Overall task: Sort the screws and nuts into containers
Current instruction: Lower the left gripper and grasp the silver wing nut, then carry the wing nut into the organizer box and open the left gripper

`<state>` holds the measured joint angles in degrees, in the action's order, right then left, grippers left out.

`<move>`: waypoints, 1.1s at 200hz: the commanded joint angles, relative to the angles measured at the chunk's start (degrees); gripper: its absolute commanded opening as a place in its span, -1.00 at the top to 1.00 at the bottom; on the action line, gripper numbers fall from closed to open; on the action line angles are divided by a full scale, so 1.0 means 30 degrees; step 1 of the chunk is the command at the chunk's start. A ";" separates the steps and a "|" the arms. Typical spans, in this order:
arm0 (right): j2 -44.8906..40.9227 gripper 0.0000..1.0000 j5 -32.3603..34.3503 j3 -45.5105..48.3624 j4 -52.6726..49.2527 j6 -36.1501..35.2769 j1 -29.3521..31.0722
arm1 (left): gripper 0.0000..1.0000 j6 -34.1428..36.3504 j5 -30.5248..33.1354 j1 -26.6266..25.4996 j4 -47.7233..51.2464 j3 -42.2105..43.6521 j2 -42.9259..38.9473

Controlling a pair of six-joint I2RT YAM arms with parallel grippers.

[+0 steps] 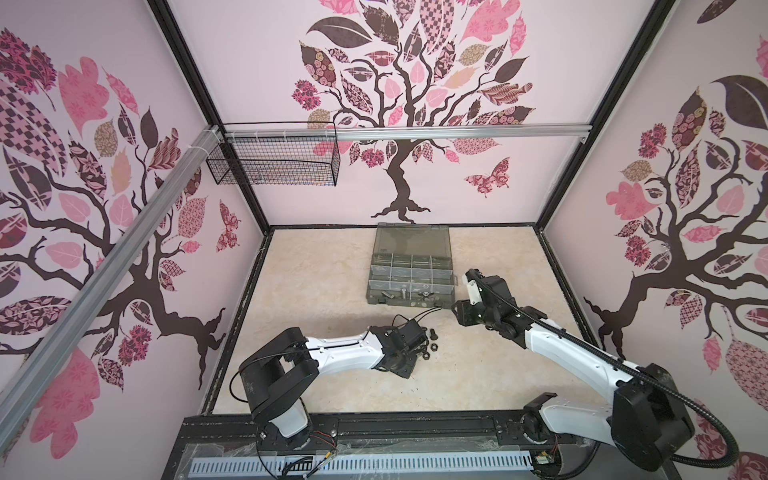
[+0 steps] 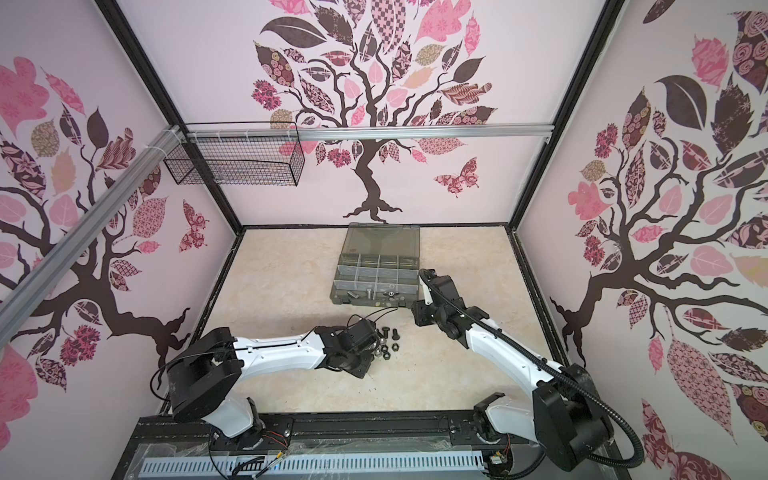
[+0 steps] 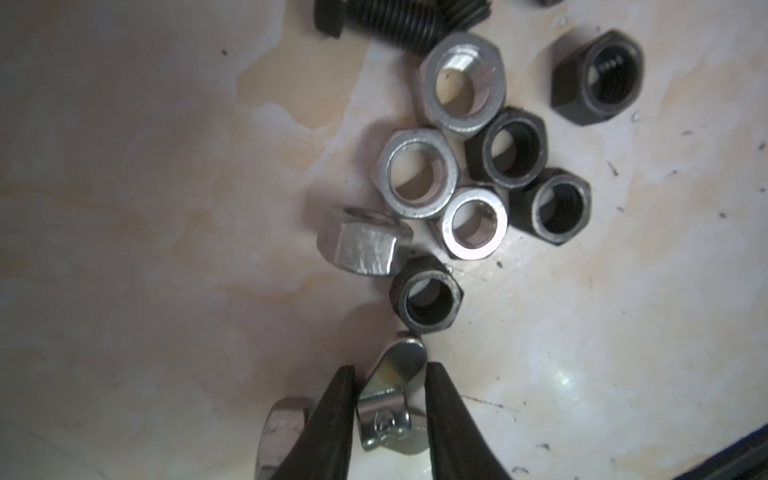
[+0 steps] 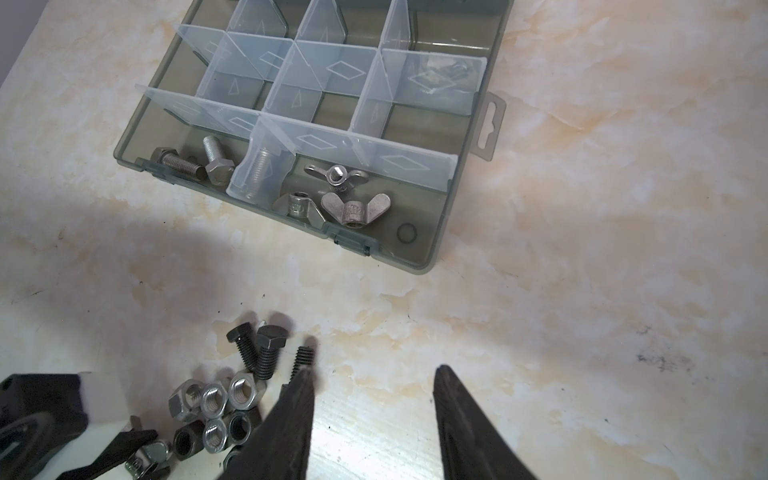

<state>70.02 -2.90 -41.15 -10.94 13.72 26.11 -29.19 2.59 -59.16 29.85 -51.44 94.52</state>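
Two dark fingers (image 3: 332,424) of the left pincer (image 3: 390,365) stand narrowly apart on either side of a silver wing nut (image 3: 386,399) lying on the marbled surface (image 3: 145,208). They sit right at its edges, but whether they actually clamp it cannot be told. Just past the fingertips is a tight cluster of hex nuts (image 3: 417,172), silver and black ones touching each other, and beyond those lie the black screws (image 3: 382,16), cut off by the edge of the left wrist view. The right pincer (image 4: 374,370) is near the same pile, its jaws wide with only bare surface between them; its fingers are well above the table. In both top views the pile sits between the left wrist and the organizer case (image 1: 409,270), whose smoky lid (image 1: 411,239) is open and laid back. In the nearest row of compartments (image 4: 328,75), silver screws (image 4: 195,164) lie at the corner, another shows through a pale divider, and three more wing nuts (image 4: 345,195) share the neighbouring space.
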 commanded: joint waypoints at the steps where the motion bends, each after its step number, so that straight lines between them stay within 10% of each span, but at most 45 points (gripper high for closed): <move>1: -0.0540 0.01 0.0199 -0.0055 -0.0276 -0.0141 -0.0119 | 0.48 0.0426 0.0189 -0.0039 -0.0249 -0.0666 0.0499; 105: -0.2539 0.01 0.1077 -0.0397 -0.1216 -0.0067 -0.0588 | 0.78 0.4236 0.0783 0.2078 0.0711 -0.5174 -0.0688; 220: -0.4787 0.01 0.1668 -0.0062 -0.2634 0.0298 -0.0734 | 0.65 1.2015 0.0081 0.4438 0.0519 -1.6811 0.8787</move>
<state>57.12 0.97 -41.15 -16.43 13.98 24.18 2.94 3.57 -46.09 31.48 -97.47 118.63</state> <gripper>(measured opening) 0.497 0.188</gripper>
